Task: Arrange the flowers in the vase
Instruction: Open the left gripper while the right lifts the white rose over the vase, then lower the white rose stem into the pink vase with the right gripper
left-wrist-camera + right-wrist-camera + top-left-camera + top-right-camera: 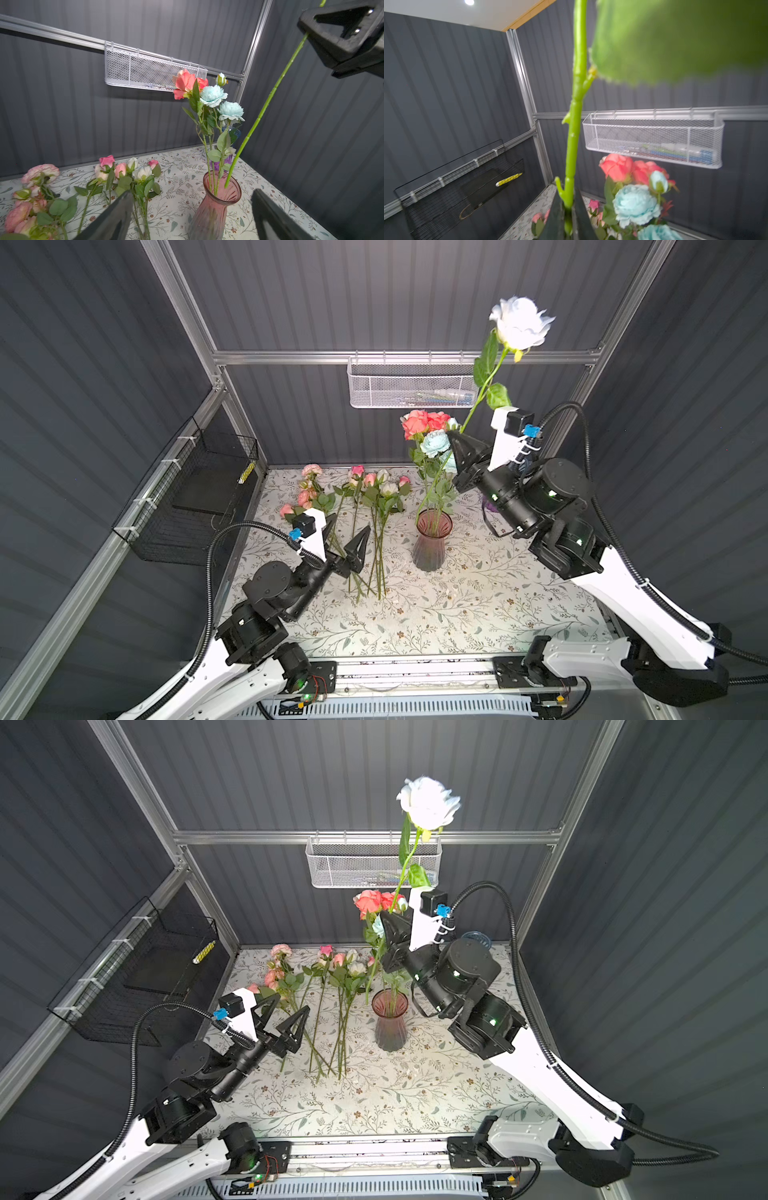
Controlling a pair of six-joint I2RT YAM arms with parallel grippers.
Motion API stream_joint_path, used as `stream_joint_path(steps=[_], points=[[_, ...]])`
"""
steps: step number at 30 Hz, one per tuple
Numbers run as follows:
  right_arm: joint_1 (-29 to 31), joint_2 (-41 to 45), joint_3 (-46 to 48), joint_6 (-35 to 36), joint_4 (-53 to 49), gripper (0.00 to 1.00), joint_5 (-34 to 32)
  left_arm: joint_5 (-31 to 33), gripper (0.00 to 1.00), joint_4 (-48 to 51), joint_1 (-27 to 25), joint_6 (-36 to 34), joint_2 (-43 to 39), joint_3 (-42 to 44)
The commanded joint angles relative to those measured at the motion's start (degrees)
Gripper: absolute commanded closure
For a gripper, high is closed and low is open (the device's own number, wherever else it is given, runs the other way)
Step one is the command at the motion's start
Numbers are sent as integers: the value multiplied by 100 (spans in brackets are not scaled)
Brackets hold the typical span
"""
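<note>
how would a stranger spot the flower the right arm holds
Find the pink glass vase on the table. Above it, the right end effector grips a green stem topped by the white rose, one big bloom far higher than every other flower.

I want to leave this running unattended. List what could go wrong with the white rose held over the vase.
1. The white rose's stem ends right at the rim of the pink vase; lowered slightly off, it could slide outside or push the vase.
2. The right gripper holds it mid-stem, the bloom far above; released, it may lean out or tip the vase.
</note>
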State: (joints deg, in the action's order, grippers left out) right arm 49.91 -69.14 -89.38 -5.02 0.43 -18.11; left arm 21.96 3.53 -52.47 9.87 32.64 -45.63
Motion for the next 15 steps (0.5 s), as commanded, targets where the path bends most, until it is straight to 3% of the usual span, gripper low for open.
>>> stream_joint_path(steps=[1, 15], points=[[-144, -155, 80, 606, 237, 99, -471, 290, 10, 313, -25, 77, -48, 148], [-271, -28, 1878, -131, 65, 95, -501, 324, 9, 402, -18, 26, 179, 199]])
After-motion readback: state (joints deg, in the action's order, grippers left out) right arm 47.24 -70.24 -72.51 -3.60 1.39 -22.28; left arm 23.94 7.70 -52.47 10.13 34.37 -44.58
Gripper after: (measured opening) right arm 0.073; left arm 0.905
